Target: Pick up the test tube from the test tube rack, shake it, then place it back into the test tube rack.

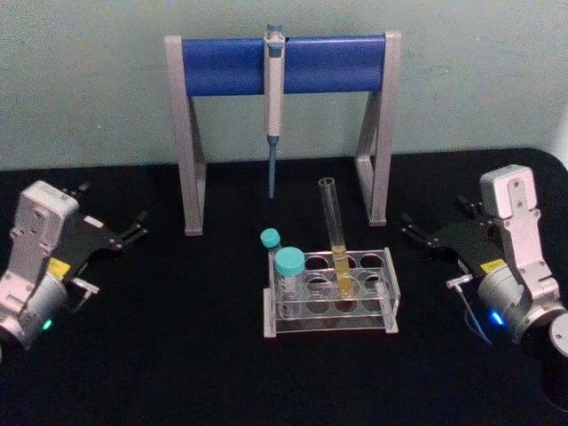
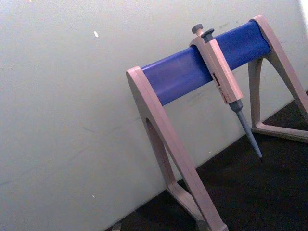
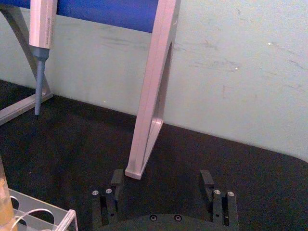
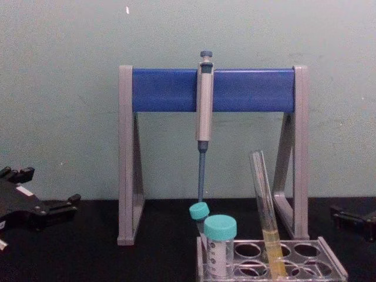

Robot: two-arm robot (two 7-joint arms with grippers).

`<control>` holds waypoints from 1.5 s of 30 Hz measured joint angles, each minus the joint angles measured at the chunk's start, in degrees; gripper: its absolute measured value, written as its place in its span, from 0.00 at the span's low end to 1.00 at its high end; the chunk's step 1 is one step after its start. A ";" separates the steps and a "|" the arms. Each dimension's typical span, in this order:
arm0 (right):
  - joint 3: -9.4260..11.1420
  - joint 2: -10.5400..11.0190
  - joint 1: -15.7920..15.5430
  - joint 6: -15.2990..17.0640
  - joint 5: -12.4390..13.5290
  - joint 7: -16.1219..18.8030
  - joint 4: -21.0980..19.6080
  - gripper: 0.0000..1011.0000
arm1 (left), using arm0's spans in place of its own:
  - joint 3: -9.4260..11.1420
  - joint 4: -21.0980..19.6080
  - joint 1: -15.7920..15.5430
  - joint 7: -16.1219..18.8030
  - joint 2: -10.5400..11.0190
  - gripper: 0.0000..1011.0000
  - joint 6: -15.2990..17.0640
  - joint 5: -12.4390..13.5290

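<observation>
Test tube (image 1: 335, 232) upright in test tube rack (image 1: 388, 293) (right end effector (image 1: 410, 226) fingers apart, left's (image 1: 135, 225) unclear).

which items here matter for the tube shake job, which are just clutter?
Job:
test tube, standing in the test tube rack
left gripper and right gripper, both open, off to the sides

Clutter:
teal-capped tubes
pipette
pipette stand

No readable text anywhere. Small yellow stickers on both arm wrists, left (image 1: 56, 264) at 9 o'clock and right (image 1: 491, 265) at 3 o'clock, markings illegible. Pipette (image 2: 222, 77) shows faint dark marks, unreadable.
</observation>
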 joint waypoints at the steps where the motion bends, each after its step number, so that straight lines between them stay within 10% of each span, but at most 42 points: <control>1: 0.00 0.01 0.00 0.00 0.01 0.00 -0.01 0.99 | 0.00 0.00 0.00 0.00 0.00 0.99 0.00 0.00; 45: 0.00 0.05 0.00 -0.10 0.11 0.00 -0.07 0.99 | 0.00 0.00 0.00 0.00 0.00 0.99 0.00 0.00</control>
